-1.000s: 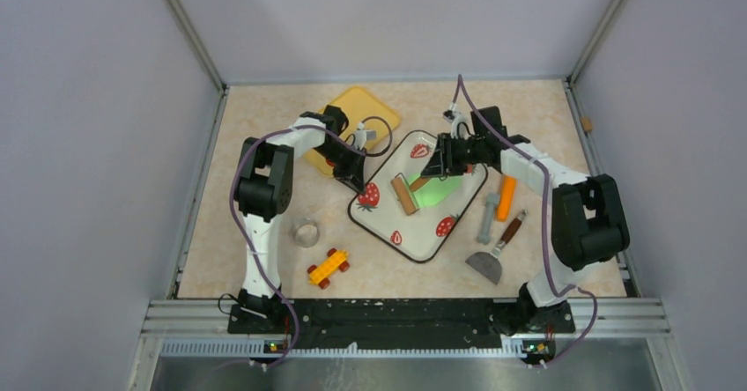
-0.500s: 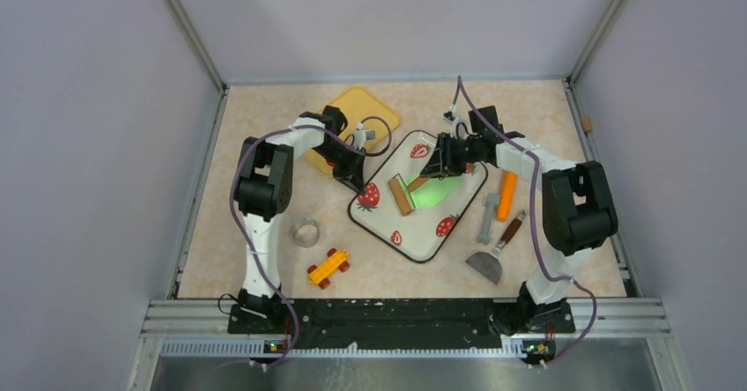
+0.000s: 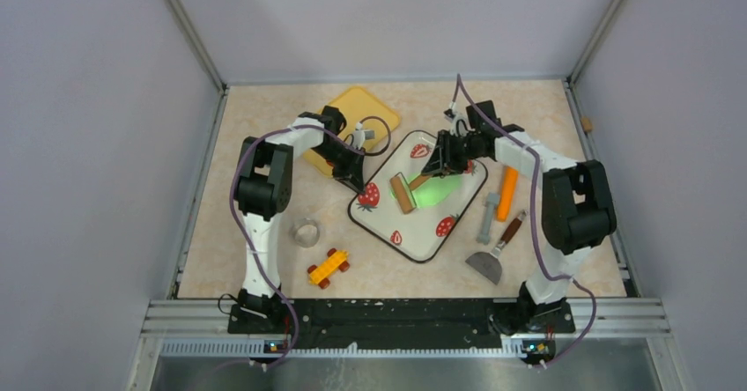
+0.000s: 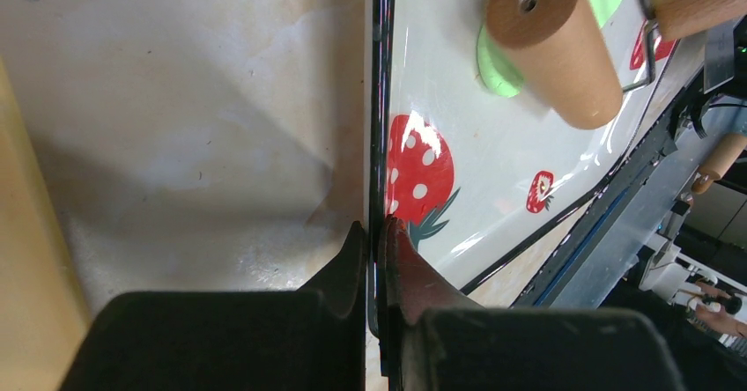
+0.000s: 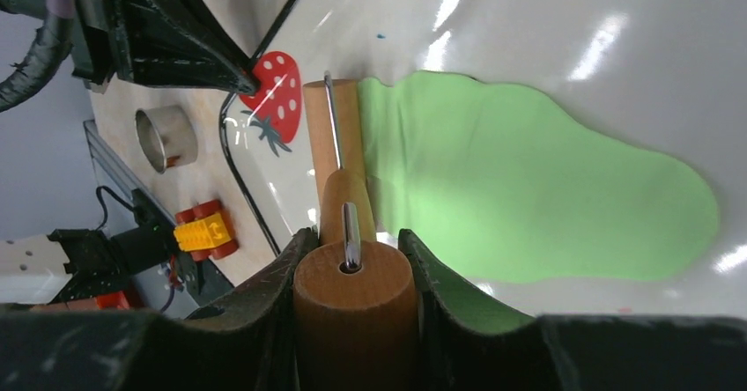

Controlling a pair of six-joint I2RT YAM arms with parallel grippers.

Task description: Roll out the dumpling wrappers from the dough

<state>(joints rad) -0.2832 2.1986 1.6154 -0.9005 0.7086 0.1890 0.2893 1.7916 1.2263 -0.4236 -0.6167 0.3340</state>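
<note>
The dough [image 3: 438, 191] is a flat bright green oval sheet on the white strawberry tray [image 3: 421, 239]; it also shows in the right wrist view [image 5: 537, 180]. My right gripper [image 5: 355, 237] is shut on the wooden handle of a small rolling pin [image 5: 333, 136], whose drum rests at the sheet's left end [image 3: 403, 193]. My left gripper [image 4: 377, 229] is shut on the tray's black rim [image 4: 380, 100] at its left edge, and it also shows in the top view [image 3: 356, 181]. No separate cut wrappers are in view.
A yellow plate [image 3: 363, 107] lies behind the left gripper. A metal ring cutter [image 3: 306, 232] and a yellow toy car [image 3: 328, 266] sit left of the tray. An orange tool [image 3: 506, 197], a grey tool [image 3: 487, 217] and a scraper [image 3: 493, 257] lie to its right.
The rolling pin has shifted slightly left along the dough. The right arm's elbow has swung inward. The left gripper has stayed on the tray rim.
</note>
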